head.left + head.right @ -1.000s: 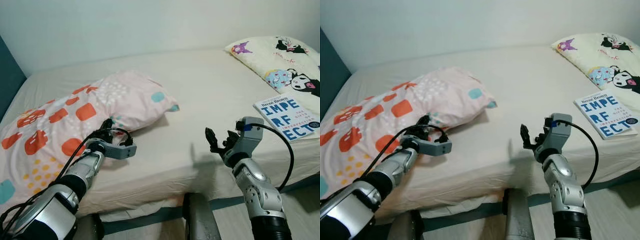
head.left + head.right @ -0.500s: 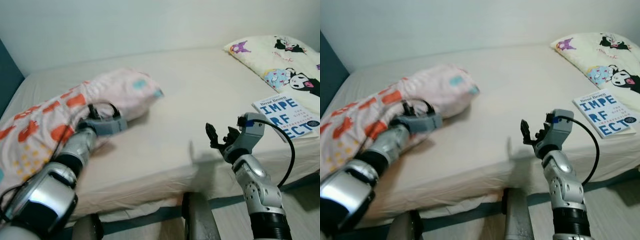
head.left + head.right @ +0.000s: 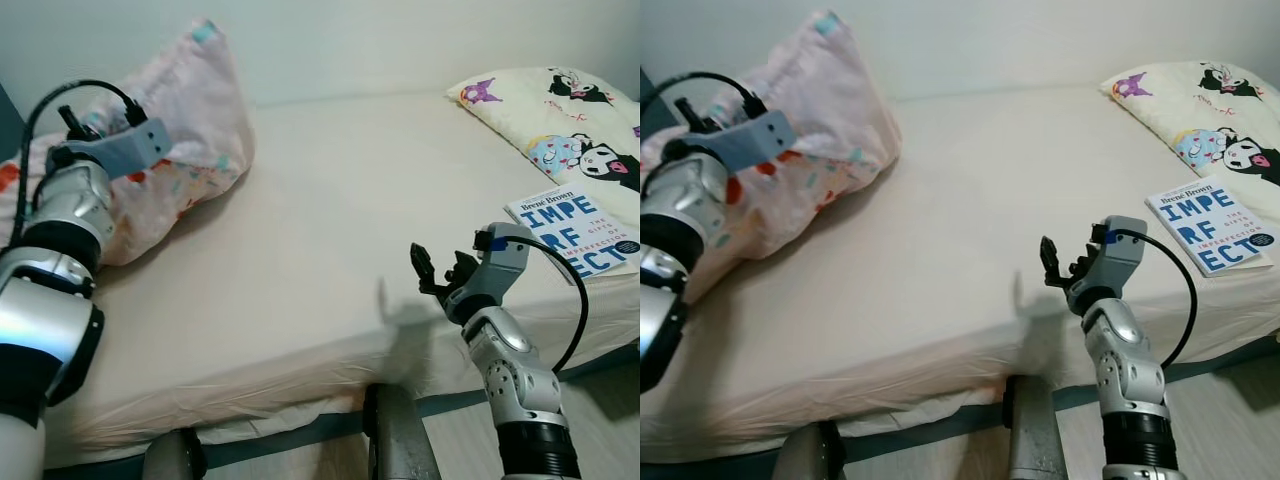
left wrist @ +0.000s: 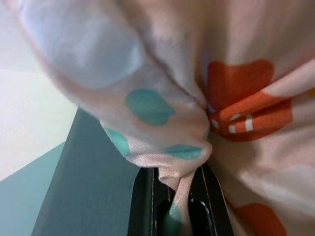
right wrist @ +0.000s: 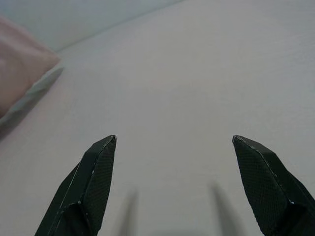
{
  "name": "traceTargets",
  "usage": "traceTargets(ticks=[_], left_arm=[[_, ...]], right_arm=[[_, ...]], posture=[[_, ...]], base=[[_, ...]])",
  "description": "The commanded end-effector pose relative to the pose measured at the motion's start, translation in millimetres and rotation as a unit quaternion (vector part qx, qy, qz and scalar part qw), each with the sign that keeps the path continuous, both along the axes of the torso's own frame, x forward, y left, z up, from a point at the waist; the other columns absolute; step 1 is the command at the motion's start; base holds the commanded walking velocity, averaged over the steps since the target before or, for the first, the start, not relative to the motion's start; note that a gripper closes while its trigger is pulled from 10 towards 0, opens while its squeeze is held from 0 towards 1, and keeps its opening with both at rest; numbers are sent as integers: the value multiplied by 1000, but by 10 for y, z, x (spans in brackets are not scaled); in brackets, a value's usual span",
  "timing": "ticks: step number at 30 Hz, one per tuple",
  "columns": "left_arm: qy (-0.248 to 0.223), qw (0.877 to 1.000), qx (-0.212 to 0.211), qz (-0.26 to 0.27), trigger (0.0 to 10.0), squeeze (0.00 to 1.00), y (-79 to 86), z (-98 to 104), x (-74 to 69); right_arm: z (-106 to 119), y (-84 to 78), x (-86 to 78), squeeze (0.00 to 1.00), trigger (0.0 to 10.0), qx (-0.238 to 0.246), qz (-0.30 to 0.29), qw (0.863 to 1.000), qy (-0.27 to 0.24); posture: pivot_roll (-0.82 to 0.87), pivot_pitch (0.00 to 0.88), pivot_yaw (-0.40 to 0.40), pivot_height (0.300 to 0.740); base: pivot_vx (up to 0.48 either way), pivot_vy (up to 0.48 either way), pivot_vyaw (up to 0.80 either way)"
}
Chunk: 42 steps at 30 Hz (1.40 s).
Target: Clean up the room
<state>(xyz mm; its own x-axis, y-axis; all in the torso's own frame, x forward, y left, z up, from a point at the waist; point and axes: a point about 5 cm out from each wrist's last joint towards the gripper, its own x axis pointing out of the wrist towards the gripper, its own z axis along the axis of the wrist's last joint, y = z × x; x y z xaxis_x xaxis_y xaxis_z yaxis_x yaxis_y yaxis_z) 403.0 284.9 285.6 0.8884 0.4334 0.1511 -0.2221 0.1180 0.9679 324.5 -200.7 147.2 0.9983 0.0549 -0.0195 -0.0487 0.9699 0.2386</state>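
Left wrist view: the left claw [image 4: 178, 196] pinches bunched pink pillow [image 3: 190, 110] fabric, its fingertips buried; the pillow hangs lifted over the bed [image 3: 320, 230]. The right claw [image 5: 177, 182] hovers spread.

Colours and patterns across the bed and what lies on it

The pillow [image 3: 190, 120] is pale pink, printed with orange-red blocks, teal patches and small white dots; the left wrist view shows a teal oval and an orange shape with white bars. The bed [image 3: 330, 220] wears a plain cream-beige sheet. At two o'clock, a second pillow [image 3: 560, 125] is cream-yellow with black, purple and blue cartoon figures. The book [image 3: 575, 232] at three o'clock has a white cover with big blue letters. The left claw [image 4: 179, 206] and the right claw [image 5: 174, 184] have black fingers on silver arms. The wall is pale grey-white, with dark teal at nine o'clock.
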Motion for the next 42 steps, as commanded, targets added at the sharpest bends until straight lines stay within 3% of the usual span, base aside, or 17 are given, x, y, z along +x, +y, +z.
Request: traceTargets(ticks=[1, 2, 5, 8, 14, 16, 25, 31, 32, 33, 36, 37, 39, 40, 41, 42], left_arm=[[-22, 999, 13, 31, 0, 0, 188, 260, -74], [-30, 998, 25, 47, 0, 0, 286, 445, -126], [-39, 997, 37, 61, 0, 0, 362, 596, -177], [-82, 992, 34, 95, 902, 0, 521, 909, -314], [-121, 986, 25, 114, 1373, 0, 603, 1101, -411], [-153, 980, 12, 130, 2314, 0, 683, 1246, -507], [-194, 966, 2, 170, 2275, 0, 898, 1508, -758], [-212, 961, 10, 178, 2235, 0, 928, 1603, -826], [-218, 960, 11, 177, 2824, 0, 924, 1612, -829], [-220, 961, 12, 169, 9608, 0, 893, 1579, -790], [-206, 970, 15, 129, 10000, 0, 738, 1374, -594], [-206, 970, 15, 129, 10000, 0, 738, 1374, -594], [-187, 978, 16, 89, 10000, 0, 564, 1149, -413], [-187, 978, 16, 89, 10000, 0, 564, 1149, -413], [-168, 984, 8, 55, 10000, 0, 412, 940, -275], [-168, 984, 8, 55, 10000, 0, 412, 940, -275]], right_arm=[[-29, -1, 7, 0, 10000, 7, -4, 1000, 3], [-31, 7, 13, 0, 10000, 11, -5, 1000, 2], [-34, 13, 17, 0, 10000, 13, -5, 1000, 1], [-40, 44, 27, 0, 10000, 18, -3, 1000, -1], [-40, 59, 26, 0, 10000, 20, -1, 1000, -2], [-40, 59, 22, 0, 10000, 20, -1, 1000, -2], [-73, 73, 15, 0, 10000, 24, -1, 1000, 1], [-87, 91, 9, 0, 10000, 26, 2, 1000, 3], [-91, 92, 9, 0, 10000, 27, 2, 1000, 3], [-97, 97, 8, 0, 10000, 28, 2, 1000, 4], [-105, 113, -2, 0, 10000, 31, 2, 1000, 4], [-105, 113, -2, 0, 10000, 31, 2, 1000, 4], [-114, 119, -24, 0, 10000, 32, 1, 999, 5], [-114, 119, -24, 0, 10000, 32, 1, 999, 5], [-132, 111, -47, 0, 10000, 33, -1, 999, 7], [-132, 111, -47, 0, 10000, 33, -1, 999, 7]], posture=[[-58, 88, 28, 486], [-51, 84, 30, 486], [-49, 83, 30, 486], [-44, 76, 35, 486], [-45, 74, 35, 486], [-45, 75, 38, 486], [-33, 87, 39, 486], [-27, 90, 39, 486], [-21, 93, 41, 486], [-21, 98, 45, 486], [-27, 105, 52, 486], [-27, 105, 52, 486], [-35, 115, 57, 486], [-35, 115, 57, 486], [-42, 120, 60, 486], [-42, 120, 60, 486]], base=[[0, 0, 0], [0, 0, 0], [0, 0, 0], [0, 0, 0], [0, 0, 0], [0, 0, 0], [0, 0, 0], [0, 0, 0], [0, 0, 0], [0, 0, 0], [0, 0, 0], [0, 0, 0], [0, 0, 0], [0, 0, 0], [0, 0, 0], [0, 0, 0]])
